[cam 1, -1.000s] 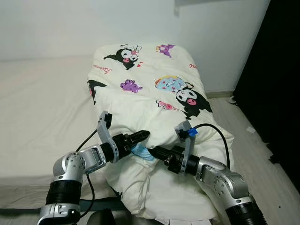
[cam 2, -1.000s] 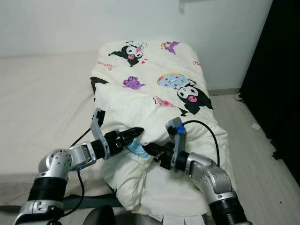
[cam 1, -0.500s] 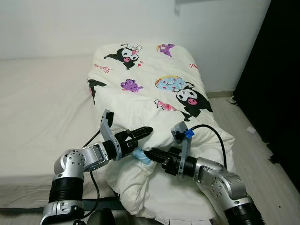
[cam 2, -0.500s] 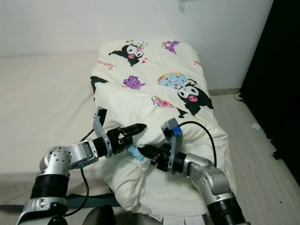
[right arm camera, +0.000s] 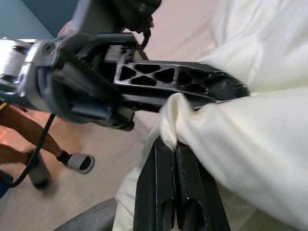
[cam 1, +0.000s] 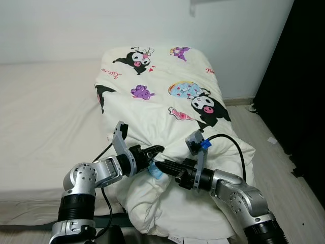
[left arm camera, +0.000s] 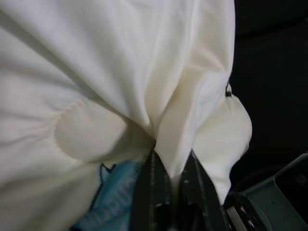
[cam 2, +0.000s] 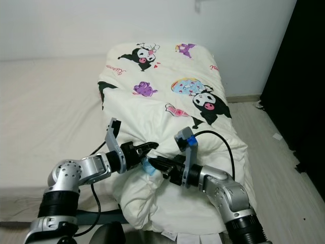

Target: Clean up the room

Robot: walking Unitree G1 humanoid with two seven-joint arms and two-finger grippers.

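A cream quilt (cam 1: 167, 96) printed with cartoon figures lies bunched on the right side of the bed, its near end hanging over the edge. My left gripper (cam 1: 155, 150) is shut on a raised fold of the quilt near the front; in the left wrist view the fingers (left arm camera: 156, 185) pinch cream cloth beside a blue patch (left arm camera: 113, 192). My right gripper (cam 1: 159, 165) comes in from the right, just below the left one, and is shut on the same bunch of cloth (right arm camera: 192, 120). The two grippers' tips almost touch.
The beige mattress (cam 1: 40, 117) stretches away to the left. A white wall (cam 1: 76, 25) stands behind the bed. A dark surface (cam 1: 299, 86) rises at the right above a strip of wooden floor (cam 1: 274, 152) with small white scraps.
My left gripper opened slightly half a second ago, moved right and has shut on the quilt fold. The right gripper has crept left toward it.
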